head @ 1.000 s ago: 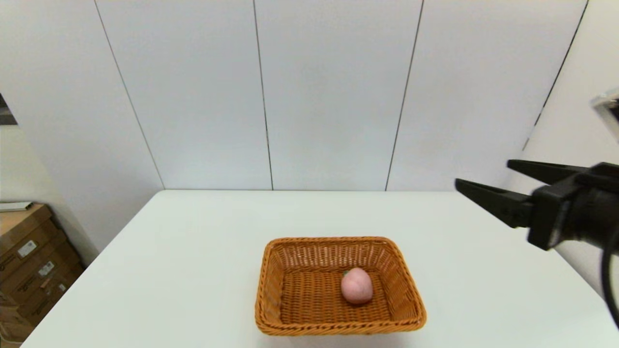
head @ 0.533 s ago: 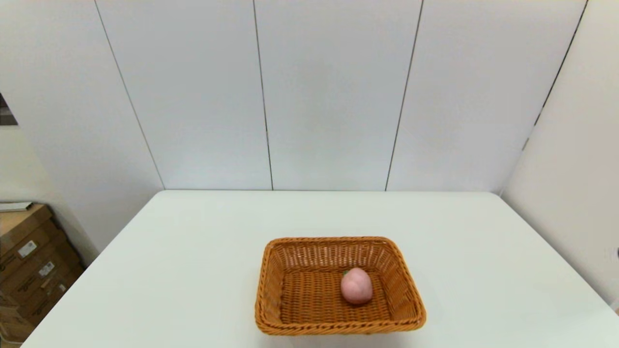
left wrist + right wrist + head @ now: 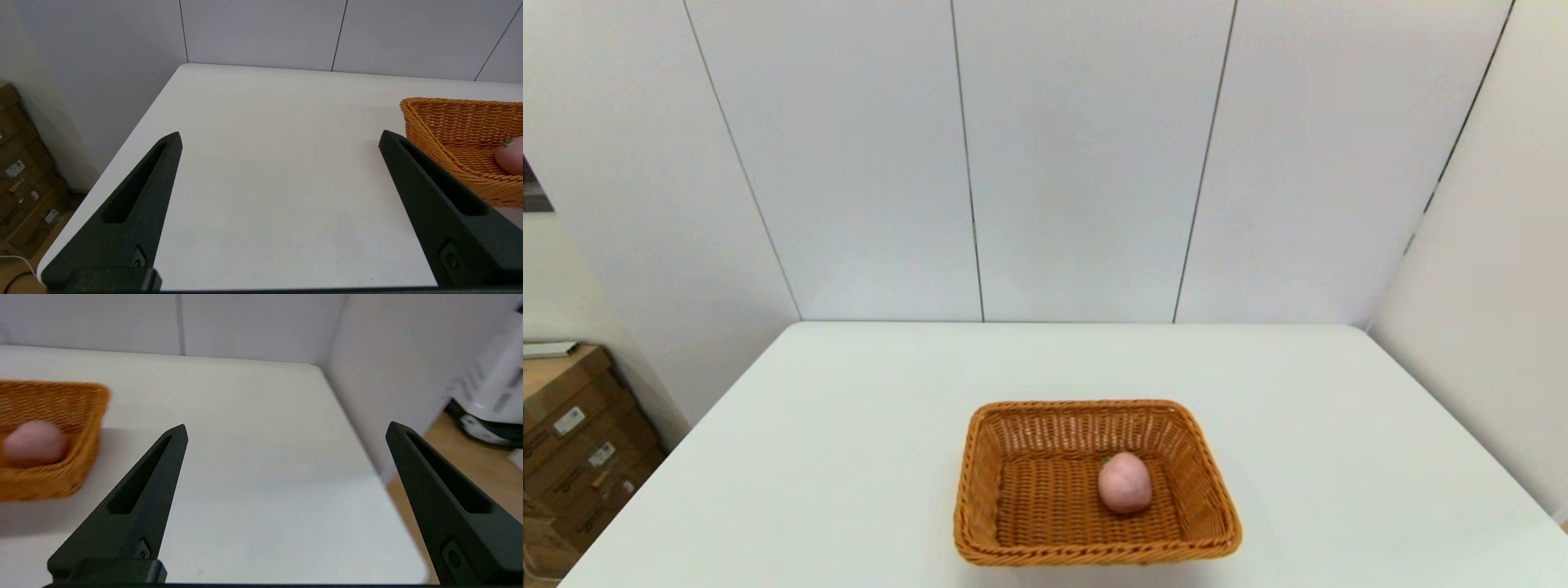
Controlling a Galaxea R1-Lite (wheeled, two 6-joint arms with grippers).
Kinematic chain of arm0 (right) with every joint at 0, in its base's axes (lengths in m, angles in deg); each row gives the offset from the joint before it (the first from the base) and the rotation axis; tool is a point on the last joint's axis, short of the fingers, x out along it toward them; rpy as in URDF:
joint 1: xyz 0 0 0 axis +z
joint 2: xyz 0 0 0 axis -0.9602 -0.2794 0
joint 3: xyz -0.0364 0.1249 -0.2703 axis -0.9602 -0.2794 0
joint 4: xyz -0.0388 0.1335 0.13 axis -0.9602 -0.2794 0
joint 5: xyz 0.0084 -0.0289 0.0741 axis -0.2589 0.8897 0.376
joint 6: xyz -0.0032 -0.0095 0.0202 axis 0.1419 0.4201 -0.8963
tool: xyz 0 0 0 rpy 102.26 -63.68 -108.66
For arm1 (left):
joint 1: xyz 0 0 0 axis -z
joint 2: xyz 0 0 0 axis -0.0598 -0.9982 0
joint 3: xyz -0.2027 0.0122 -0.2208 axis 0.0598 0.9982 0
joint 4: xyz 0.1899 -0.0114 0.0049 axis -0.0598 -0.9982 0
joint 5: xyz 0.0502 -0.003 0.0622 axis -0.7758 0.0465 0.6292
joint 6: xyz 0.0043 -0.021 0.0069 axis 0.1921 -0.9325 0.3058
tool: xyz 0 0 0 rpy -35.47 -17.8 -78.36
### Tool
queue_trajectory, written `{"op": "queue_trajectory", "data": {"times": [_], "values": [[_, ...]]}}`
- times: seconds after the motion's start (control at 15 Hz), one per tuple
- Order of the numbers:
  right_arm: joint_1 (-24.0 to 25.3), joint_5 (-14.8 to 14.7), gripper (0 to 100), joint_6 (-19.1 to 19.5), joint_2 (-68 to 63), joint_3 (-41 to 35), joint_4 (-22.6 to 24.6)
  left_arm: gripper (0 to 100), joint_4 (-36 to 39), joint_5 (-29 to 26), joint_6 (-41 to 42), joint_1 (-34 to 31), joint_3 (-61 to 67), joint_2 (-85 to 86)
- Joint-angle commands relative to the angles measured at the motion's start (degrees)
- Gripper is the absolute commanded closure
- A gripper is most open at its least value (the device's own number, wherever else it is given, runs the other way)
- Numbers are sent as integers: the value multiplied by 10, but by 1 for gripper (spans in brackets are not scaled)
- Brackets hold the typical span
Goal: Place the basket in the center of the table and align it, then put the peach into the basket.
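Both grippers open, apart from basketed peach (image 3: 1125, 483).

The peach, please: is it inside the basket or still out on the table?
Inside. The peach rests on the woven floor of the basket, right of its middle, with the rim all around it. Nothing grips it.

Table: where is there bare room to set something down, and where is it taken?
The table is bare left of the basket, right of it out to the edge, and behind it to the wall. Only the near middle is taken, by the basket holding the peach. Left gripper and right gripper hang open at the sides.
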Motion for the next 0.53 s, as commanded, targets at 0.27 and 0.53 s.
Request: {"op": "queue_trajectory", "data": {"times": [0.27,0.53], "values": [[-5,77,0,-51,60,-90,50,0,0,0,0,0,0,0],[-5,76,0,-56,60,-90,48,0,0,0,1,0,0,0]]}}
